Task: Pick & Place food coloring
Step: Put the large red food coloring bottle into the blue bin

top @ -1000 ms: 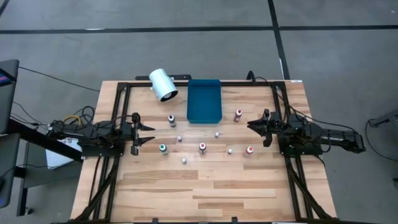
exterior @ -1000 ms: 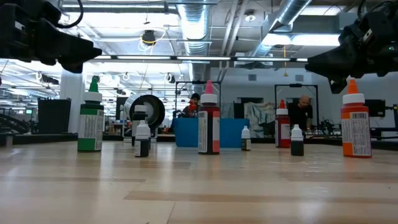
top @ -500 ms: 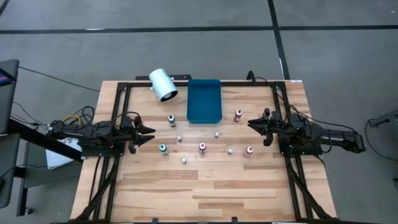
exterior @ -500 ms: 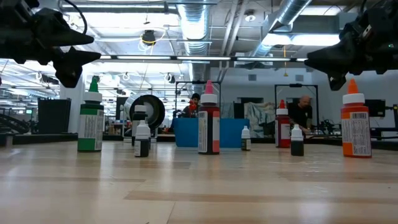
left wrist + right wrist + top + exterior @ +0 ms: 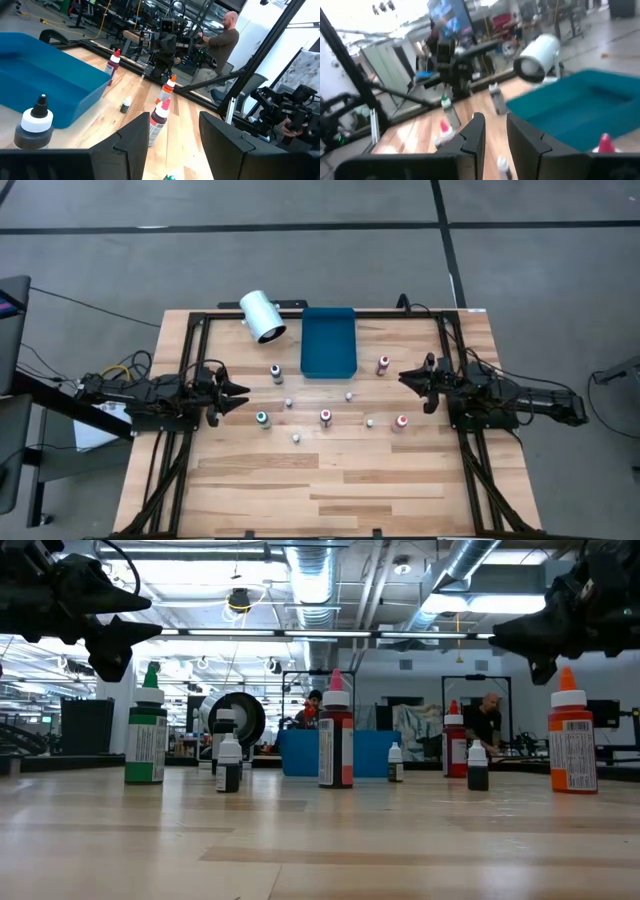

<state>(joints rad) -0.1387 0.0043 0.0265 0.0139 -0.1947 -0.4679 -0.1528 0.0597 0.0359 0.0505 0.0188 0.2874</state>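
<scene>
The food coloring bottles stand upright on their bases on the wooden table: green-topped (image 5: 262, 419), dark-topped (image 5: 276, 372), pink-topped (image 5: 325, 417), red-topped (image 5: 383, 364), orange-topped (image 5: 401, 423), with several tiny white ones such as (image 5: 289, 403) between them. My left gripper (image 5: 240, 393) hovers open above the table, left of the green bottle (image 5: 147, 725). My right gripper (image 5: 408, 385) hovers open, between the red bottle and the orange bottle (image 5: 571, 730), to their right. In the left wrist view, the left gripper (image 5: 172, 150) faces the pink bottle (image 5: 159, 117).
A blue rectangular tray (image 5: 329, 340) lies at the table's far middle, with a large white cylinder (image 5: 262, 317) on its side to its left. A black frame (image 5: 190, 350) runs round the table's edges. Bare wood (image 5: 330, 490) fills the near half. People show in the room behind.
My left gripper has rolled about its wrist: its fingers, first spread level with the table, now tilt a little, still open. The bottles have stayed in place.
</scene>
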